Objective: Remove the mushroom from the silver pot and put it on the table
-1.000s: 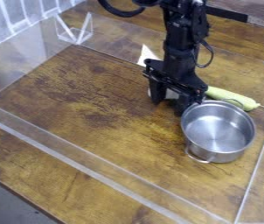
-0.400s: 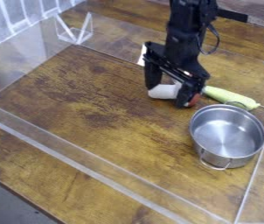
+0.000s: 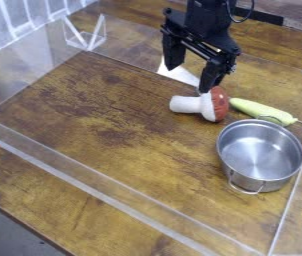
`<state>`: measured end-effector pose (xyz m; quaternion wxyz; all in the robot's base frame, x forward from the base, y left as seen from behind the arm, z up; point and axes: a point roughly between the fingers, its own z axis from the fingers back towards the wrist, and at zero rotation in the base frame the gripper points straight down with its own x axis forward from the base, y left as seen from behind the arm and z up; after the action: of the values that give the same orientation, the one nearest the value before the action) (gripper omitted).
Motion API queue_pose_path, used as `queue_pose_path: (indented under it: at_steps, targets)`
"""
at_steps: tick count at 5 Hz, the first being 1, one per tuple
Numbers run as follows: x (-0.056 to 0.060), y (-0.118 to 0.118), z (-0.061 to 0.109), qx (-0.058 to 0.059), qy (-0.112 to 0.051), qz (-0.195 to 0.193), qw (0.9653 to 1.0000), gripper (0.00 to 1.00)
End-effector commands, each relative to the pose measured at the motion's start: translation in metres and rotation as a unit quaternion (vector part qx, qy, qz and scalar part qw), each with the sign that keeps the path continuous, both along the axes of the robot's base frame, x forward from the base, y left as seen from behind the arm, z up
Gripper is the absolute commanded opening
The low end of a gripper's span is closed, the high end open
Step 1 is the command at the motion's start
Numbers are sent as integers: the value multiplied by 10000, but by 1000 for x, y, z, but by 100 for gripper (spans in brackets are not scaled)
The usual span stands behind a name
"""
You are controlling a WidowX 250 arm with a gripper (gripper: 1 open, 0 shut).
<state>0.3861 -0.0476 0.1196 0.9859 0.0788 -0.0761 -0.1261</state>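
Table (image 3: 94, 115) of brown wood grain, with worn dark patches, takes up most of the view, bordered by clear walls (image 3: 100, 187). The black robot arm (image 3: 210, 12) reaches in over the table's far edge, toward its right-hand part. At its lower end the gripper (image 3: 194, 76) points down with its fingers spread wide and nothing held between them; it hangs just beyond the mushroom in the view.

The silver pot (image 3: 258, 155) stands upright near the right edge of the table, toward the far right corner. Its open mouth faces up, the bare metal inside shows, and one loop handle sits low on the near side of its rim. The yellow-green corn-like toy (image 3: 263, 112) lies at a slant just behind the pot, near the right edge.

The mushroom (image 3: 201, 105) is out of the pot and lies on its side on the table, between the gripper and the pot, apart from the pot. Its white stem points left and its reddish-brown cap faces right. A white piece (image 3: 181, 75) shows behind the gripper, partly hidden; what it is, I cannot tell.
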Motion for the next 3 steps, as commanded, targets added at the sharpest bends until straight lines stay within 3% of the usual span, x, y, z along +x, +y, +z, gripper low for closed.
queue_pose_path:
  at_steps: [1, 3]
  targets:
    - [-4, -4, 21, -107, -292, -102, 9995, 100]
    - [-10, 8, 16, -141, -98, 132, 9998, 100]
